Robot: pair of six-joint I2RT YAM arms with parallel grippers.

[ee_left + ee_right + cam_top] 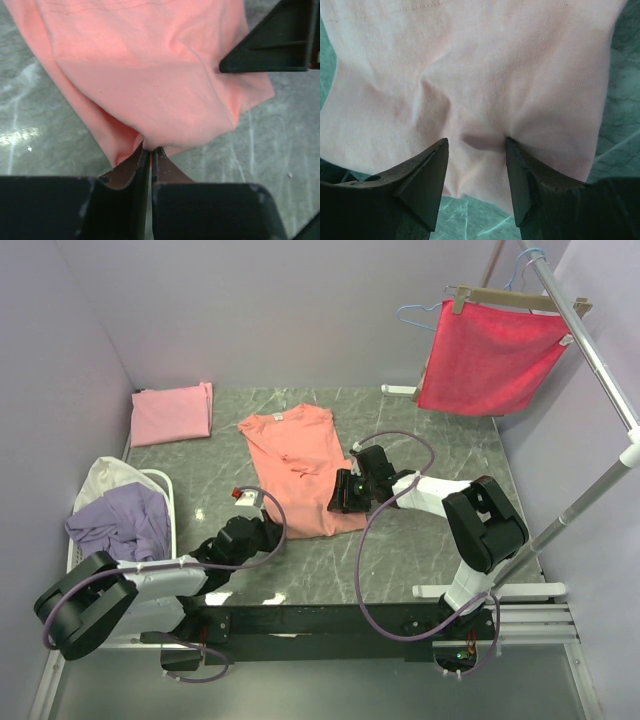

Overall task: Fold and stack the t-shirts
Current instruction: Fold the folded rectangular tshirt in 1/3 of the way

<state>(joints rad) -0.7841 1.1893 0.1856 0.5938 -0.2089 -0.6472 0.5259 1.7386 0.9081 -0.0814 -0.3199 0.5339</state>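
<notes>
Salmon t-shirt (290,460) lies mid-table (420,550), fold barely begun. Left claw (150,152) clamped on its near hem; right claw (476,145) apart, astride a pucker. Pink t-shirt (172,412) folded, far-left of it. Lavender t-shirt (125,520) waits in basket (170,510), near-left.

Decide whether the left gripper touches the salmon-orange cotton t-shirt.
Touching. The left wrist view shows the left gripper, jaws closed, pinching the edge of the salmon-orange cotton t-shirt.
</notes>
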